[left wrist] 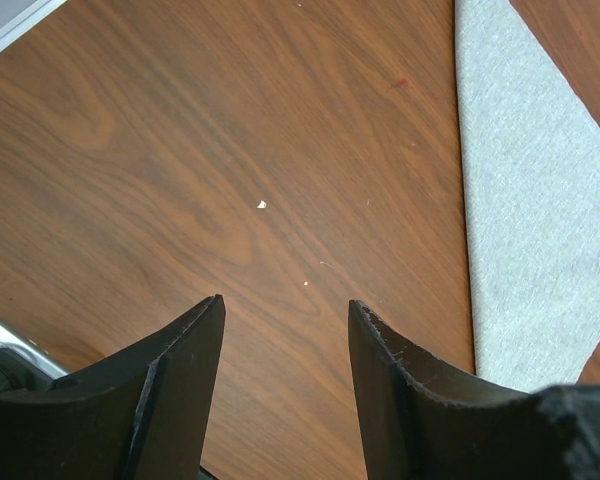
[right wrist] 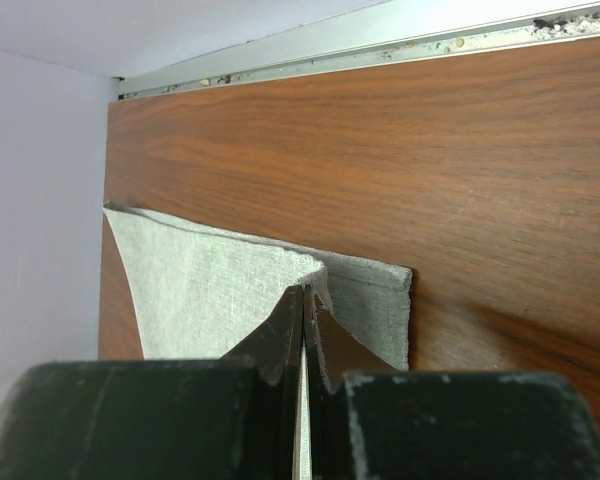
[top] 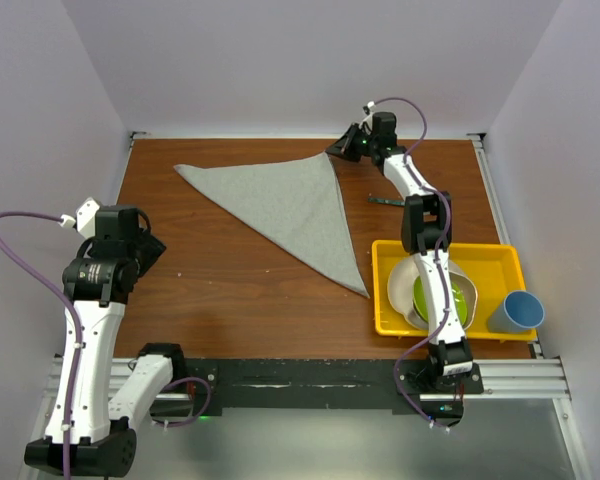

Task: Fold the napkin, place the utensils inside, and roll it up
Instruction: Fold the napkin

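Right pincer [right wrist: 305, 295]: closed, gripping one corner of the napkin [right wrist: 210, 290] and holding that corner slightly raised at the far edge of the worktop [top: 230, 290].

Left pincer [left wrist: 285, 305]: open, holding nothing, positioned above bare wood near the left side, with the napkin edge to its right.

Napkin: folded into a triangle, lying flat across the far centre of the worktop.

Spoon [top: 387, 201]: on the wood right of the napkin, partly hidden by the right arm.

Yellow tray [top: 382, 290]: near right; contains a white bowl [top: 402, 285] and a green bowl [top: 460, 300].

Blue cup [top: 517, 312]: upright, inside the tray's right end.
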`<state>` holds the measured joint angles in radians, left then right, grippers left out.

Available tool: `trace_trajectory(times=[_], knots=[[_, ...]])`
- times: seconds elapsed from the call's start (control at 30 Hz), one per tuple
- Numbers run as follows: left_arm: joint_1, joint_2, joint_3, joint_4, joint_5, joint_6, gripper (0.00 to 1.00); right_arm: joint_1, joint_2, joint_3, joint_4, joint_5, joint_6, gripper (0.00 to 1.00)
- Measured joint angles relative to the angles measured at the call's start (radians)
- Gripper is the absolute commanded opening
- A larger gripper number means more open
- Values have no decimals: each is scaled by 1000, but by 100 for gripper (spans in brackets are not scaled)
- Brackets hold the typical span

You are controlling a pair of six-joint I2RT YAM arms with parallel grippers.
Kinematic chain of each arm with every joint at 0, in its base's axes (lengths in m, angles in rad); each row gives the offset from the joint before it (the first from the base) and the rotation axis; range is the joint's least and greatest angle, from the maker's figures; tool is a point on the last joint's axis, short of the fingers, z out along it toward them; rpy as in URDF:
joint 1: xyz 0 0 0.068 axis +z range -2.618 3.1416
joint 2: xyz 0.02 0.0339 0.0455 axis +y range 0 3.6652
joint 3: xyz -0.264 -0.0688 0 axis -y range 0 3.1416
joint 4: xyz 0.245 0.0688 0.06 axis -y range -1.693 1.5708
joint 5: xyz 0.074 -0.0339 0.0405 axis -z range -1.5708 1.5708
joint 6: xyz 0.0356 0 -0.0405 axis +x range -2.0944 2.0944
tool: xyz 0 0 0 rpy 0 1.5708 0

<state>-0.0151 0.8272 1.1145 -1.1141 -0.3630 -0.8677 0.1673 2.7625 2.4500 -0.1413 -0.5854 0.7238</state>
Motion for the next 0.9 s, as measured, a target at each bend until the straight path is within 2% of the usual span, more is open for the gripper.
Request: trace_trajectory(times=[0.53,0.57,0.6,0.67,0.77,0.9], knots=[[0,0,0,0,10,0,59,-1,19,33,15,0,10,0],[0,0,0,0,14,0,59,-1,21,34,15,0,11,2],[0,0,0,1,18,0,59,-2,25,34,16,0,12,10],[0,0,0,4,26,0,60,-3,31,36,17,0,19,15],[0,0,-3,26,59,1,61,-6,52,51,17,2,25,31],[1,16,-26,107,161,-4,60,-14,88,112,-10,12,23,41]])
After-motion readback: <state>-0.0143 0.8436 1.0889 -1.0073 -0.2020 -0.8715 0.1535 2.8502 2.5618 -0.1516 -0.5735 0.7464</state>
